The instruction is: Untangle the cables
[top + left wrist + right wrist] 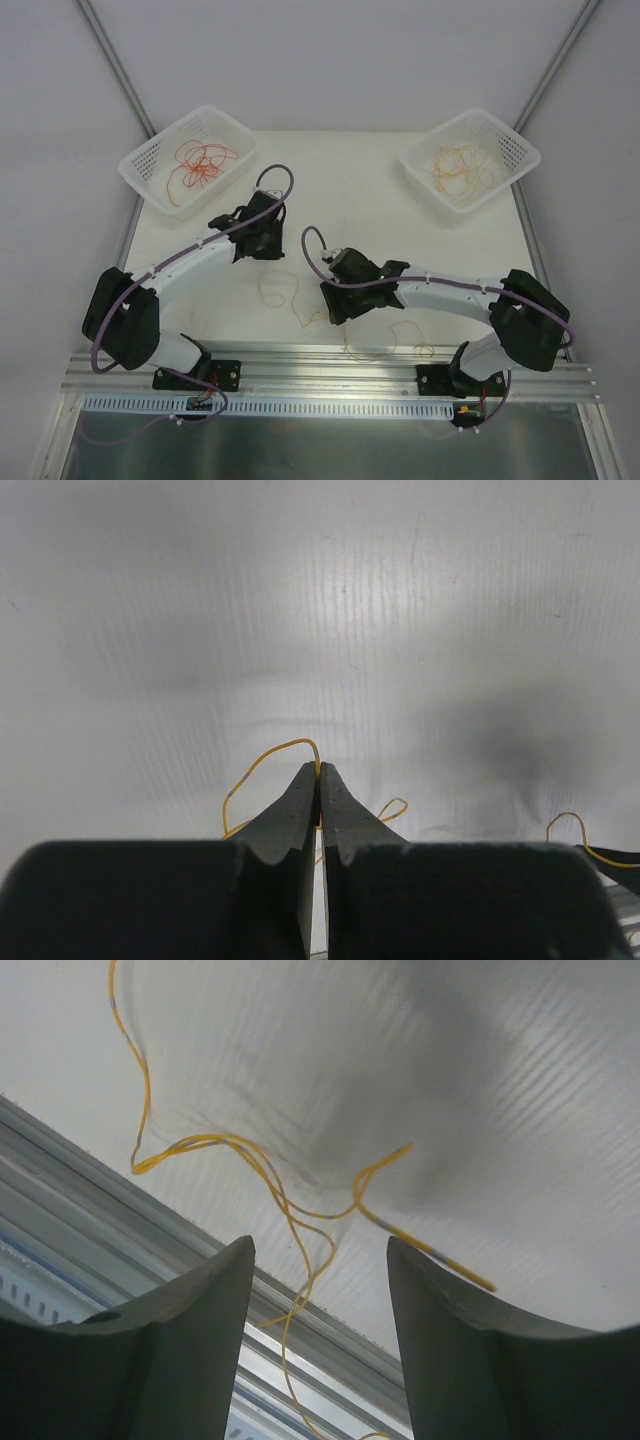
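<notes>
Left gripper (pixel 320 775) pinched shut on yellow cable (pixel 262 760); right gripper (pixel 320 1250) open over loose strands (pixel 290 1210) beside the rail (pixel 100 1210). We should lift slowly, watching for snags.

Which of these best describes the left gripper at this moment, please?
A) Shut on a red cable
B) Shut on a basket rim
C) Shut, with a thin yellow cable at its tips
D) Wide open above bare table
C: in the left wrist view the left gripper has its jaws pressed together, and a yellow cable loops out from right between the tips.
</notes>
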Action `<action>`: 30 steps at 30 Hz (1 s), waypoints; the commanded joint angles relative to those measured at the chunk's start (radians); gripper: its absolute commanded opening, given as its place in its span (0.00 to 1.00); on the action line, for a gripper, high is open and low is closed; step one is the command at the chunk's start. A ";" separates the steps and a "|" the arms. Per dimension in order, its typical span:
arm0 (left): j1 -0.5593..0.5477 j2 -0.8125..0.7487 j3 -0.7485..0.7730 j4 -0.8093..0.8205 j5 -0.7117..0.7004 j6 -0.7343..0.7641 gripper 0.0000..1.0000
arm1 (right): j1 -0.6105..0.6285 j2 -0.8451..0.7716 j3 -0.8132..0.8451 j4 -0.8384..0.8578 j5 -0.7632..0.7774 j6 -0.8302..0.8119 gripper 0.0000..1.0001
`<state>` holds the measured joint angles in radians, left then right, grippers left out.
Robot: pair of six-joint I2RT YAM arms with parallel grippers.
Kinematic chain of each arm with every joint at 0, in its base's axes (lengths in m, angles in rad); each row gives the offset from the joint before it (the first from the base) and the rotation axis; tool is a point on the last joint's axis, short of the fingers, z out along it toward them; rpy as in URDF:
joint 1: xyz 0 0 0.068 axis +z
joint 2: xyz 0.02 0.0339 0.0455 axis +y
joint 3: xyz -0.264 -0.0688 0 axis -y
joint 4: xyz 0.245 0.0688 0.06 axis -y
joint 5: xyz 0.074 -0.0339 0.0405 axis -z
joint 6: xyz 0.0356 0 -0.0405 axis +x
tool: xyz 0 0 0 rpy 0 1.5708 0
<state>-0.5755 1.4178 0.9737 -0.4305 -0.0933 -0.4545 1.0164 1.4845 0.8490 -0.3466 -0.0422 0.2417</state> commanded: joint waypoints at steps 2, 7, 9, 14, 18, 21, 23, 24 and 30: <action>0.040 -0.026 0.020 -0.027 -0.029 0.033 0.00 | 0.050 0.039 0.044 -0.009 0.002 -0.031 0.56; 0.089 -0.008 0.034 -0.027 -0.028 0.046 0.00 | 0.063 0.114 0.065 -0.028 0.034 -0.036 0.40; 0.126 -0.003 0.040 -0.027 -0.031 0.056 0.00 | 0.068 0.125 0.068 -0.043 0.076 -0.044 0.29; 0.267 0.010 0.037 -0.025 -0.054 0.065 0.00 | 0.051 0.047 0.065 -0.162 0.224 -0.079 0.01; 0.377 0.038 0.026 -0.025 -0.071 0.066 0.00 | -0.056 -0.093 0.056 -0.276 0.297 -0.110 0.01; 0.455 0.075 0.025 -0.024 -0.057 0.068 0.00 | -0.203 -0.237 0.061 -0.342 0.298 -0.134 0.01; 0.494 0.104 0.026 -0.025 -0.048 0.062 0.00 | -0.293 -0.309 0.081 -0.373 0.266 -0.160 0.01; 0.509 0.113 0.026 -0.025 -0.043 0.060 0.00 | -0.393 -0.337 0.093 -0.382 0.252 -0.169 0.01; 0.623 0.138 0.017 -0.022 -0.014 0.033 0.00 | -0.809 -0.472 0.211 -0.411 0.052 -0.165 0.01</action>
<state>0.0181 1.5581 0.9791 -0.4500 -0.1215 -0.4076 0.3183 1.0458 0.9985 -0.6945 0.1154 0.0898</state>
